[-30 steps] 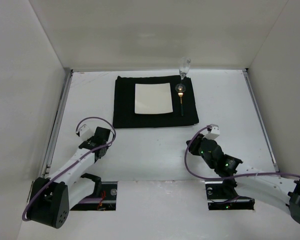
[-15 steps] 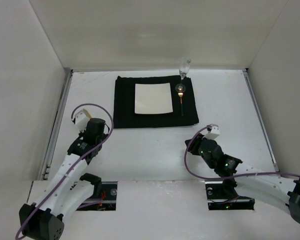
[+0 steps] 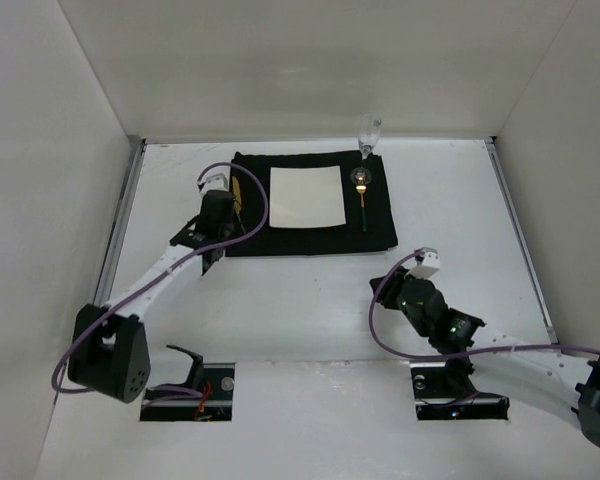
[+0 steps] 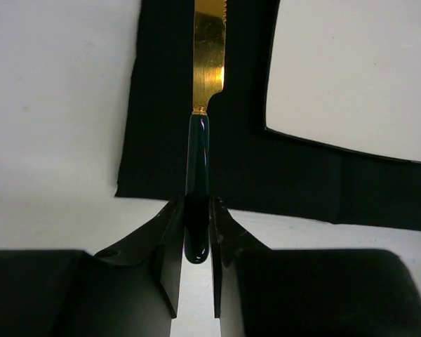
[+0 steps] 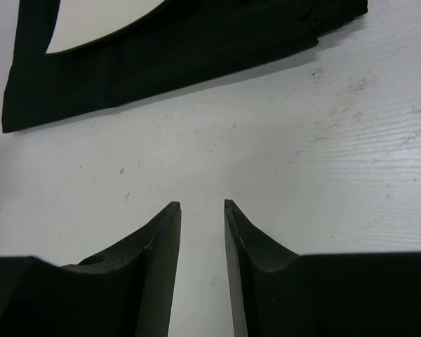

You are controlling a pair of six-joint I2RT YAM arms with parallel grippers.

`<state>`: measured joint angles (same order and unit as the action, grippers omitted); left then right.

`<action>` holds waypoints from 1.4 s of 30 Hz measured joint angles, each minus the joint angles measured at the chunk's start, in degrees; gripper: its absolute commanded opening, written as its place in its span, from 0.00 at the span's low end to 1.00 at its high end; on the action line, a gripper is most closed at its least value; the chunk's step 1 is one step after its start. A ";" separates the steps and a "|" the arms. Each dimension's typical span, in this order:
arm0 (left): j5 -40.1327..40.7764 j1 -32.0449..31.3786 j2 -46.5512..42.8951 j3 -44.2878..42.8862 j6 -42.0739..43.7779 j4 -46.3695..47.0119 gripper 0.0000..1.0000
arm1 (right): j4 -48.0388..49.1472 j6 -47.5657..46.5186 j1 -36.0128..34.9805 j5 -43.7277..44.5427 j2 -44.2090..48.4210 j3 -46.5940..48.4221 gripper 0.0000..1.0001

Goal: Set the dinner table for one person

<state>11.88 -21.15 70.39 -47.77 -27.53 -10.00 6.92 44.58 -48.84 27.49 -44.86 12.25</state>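
Observation:
My left gripper (image 3: 231, 216) (image 4: 196, 200) is shut on the dark green handle of a gold-bladed knife (image 3: 238, 190) (image 4: 208, 63). It holds the knife over the left strip of the black mat (image 3: 250, 235), blade pointing away, left of the square white plate (image 3: 305, 197) (image 4: 351, 70). A gold spoon with a black handle (image 3: 362, 196) lies on the mat right of the plate. A clear glass (image 3: 368, 132) stands just beyond it. My right gripper (image 3: 405, 285) (image 5: 201, 204) hovers open and empty over the dinner table (image 3: 450, 200), near the mat's front right corner.
Upright white walls enclose the table on the left, far and right sides. Thin metal rails (image 3: 115, 250) run along the side edges. The right wrist view shows the mat's near edge (image 5: 196, 56) and a corner of the plate (image 5: 98, 21).
My left arm has swung from the near left of the table out to the mat's left edge. The right arm has stayed in place.

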 measured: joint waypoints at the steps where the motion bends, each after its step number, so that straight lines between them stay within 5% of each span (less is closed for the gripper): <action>1: -1.42 0.39 2.08 -0.13 0.42 1.77 0.04 | 0.00 0.00 0.00 0.11 0.07 0.00 0.37; 14: -10.95 3.85 24.98 -9.84 5.25 15.82 0.04 | 0.02 0.00 -0.04 1.31 1.27 -0.15 0.38; 42: -6.45 5.18 33.77 -13.46 8.66 14.32 0.06 | 0.22 0.02 -0.39 2.56 2.84 -0.87 0.39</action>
<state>5.43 -15.97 104.16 -61.23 -18.87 4.32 7.14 44.60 -49.23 30.04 -42.02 11.38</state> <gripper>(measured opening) 0.143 0.384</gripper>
